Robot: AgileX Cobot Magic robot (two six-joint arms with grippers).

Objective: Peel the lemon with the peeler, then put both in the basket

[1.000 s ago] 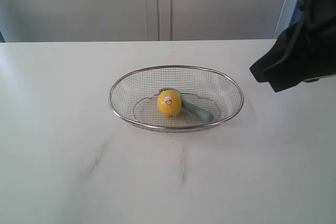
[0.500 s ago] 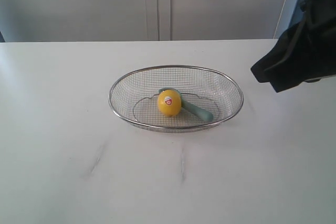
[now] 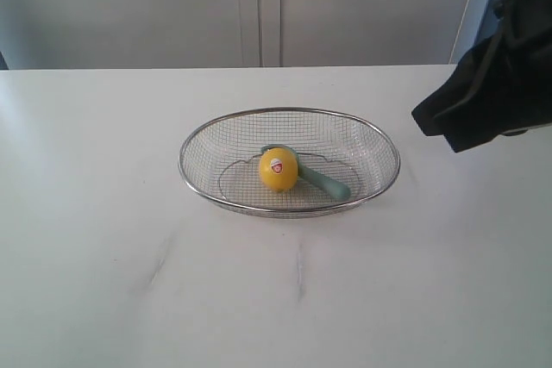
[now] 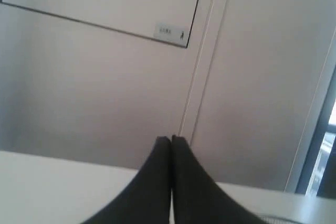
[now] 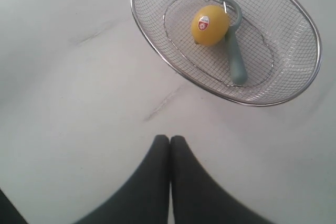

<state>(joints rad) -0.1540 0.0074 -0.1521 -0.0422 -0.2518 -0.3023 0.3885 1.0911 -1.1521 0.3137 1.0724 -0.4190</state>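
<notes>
Round yellow stickered lemon (image 3: pixel 278 169) is partly hiding the curved head of the teal-handled peeler (image 3: pixel 326 182); both are lying inside the oval silver wire-mesh basket (image 3: pixel 289 110). Left gripper (image 4: pixel 171 139) and right gripper (image 5: pixel 169 138) are pressing their jaws together, gripping nothing.

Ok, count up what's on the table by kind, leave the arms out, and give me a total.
Lemon: 1
Peeler: 1
Wire basket: 1
Total: 3
</notes>
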